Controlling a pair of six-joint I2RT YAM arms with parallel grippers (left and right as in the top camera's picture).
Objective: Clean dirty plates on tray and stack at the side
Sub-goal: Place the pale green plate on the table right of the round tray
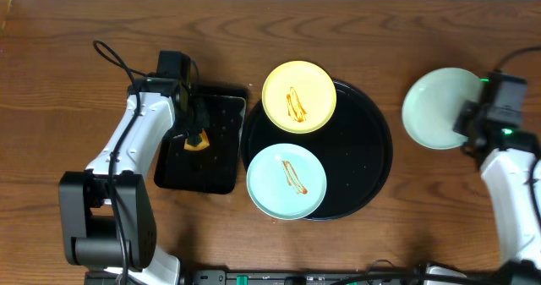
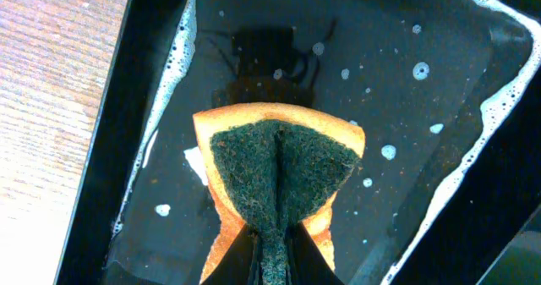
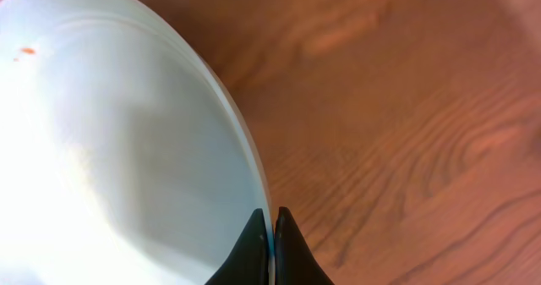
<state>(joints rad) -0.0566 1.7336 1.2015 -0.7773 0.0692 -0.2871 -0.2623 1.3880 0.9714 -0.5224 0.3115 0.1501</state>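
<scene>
**Wood table: two streaked plates on the round tray, one plate gripped at the right**

Brown wood table [image 1: 76, 82] fills the overhead view, with the arms at its two sides. Near the middle lies the round tray [image 1: 372, 162], glossy black. A yellow plate [image 1: 299, 96] sits at its far left edge and juts out over the rim. The near mint plate [image 1: 286, 181] sits at its near left edge, also overhanging. Each carries an orange-brown streak across its middle. The two plates lie just beside each other.

Left of the round tray, close to it, is the rectangular tray [image 1: 211, 171], holding dark water with suds [image 2: 173, 61] along its walls and scattered bubbles. The left gripper [image 2: 269, 243] is above it, its fingers pinched tight on a sponge [image 2: 279, 171]. The sponge is folded, green scrub face outward and orange body behind. Whether it touches the water cannot be told.

The right mint plate [image 1: 435, 107] is off the round tray, well to its right, over bare wood. The right gripper [image 3: 272, 234] has its fingers closed narrowly on that plate's rim. One tiny orange speck shows near the plate's far edge. The plate is lifted off the table.
</scene>
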